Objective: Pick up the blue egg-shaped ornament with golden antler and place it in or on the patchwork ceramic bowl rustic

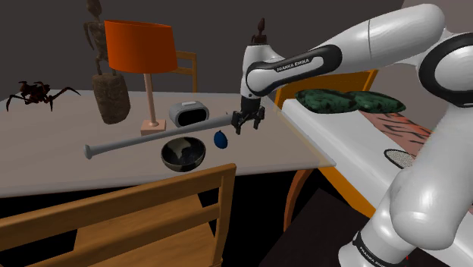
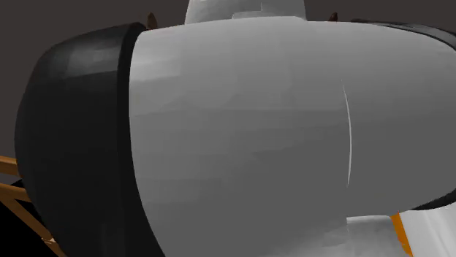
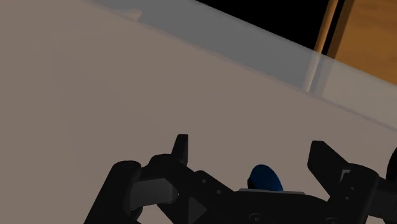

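Grey table (image 1: 45, 140) carries the blue ornament (image 1: 220, 139), just beside the dark bowl (image 1: 183, 154) on the shoulder view's right. The gripper (image 1: 248, 124) hovers near it, fingers spread and empty. I judge this the approach: next, lower around the ornament and close.

One bowl (image 1: 183, 154), one blue ornament (image 1: 220, 139), one lamp (image 1: 140, 47), one bat (image 1: 129, 142)

On the counter (image 1: 61, 167), the ornament (image 1: 220, 139) sits just beside the bowl (image 1: 183, 154), toward the shoulder view's right; a bat (image 1: 136, 141) lies behind the bowl.
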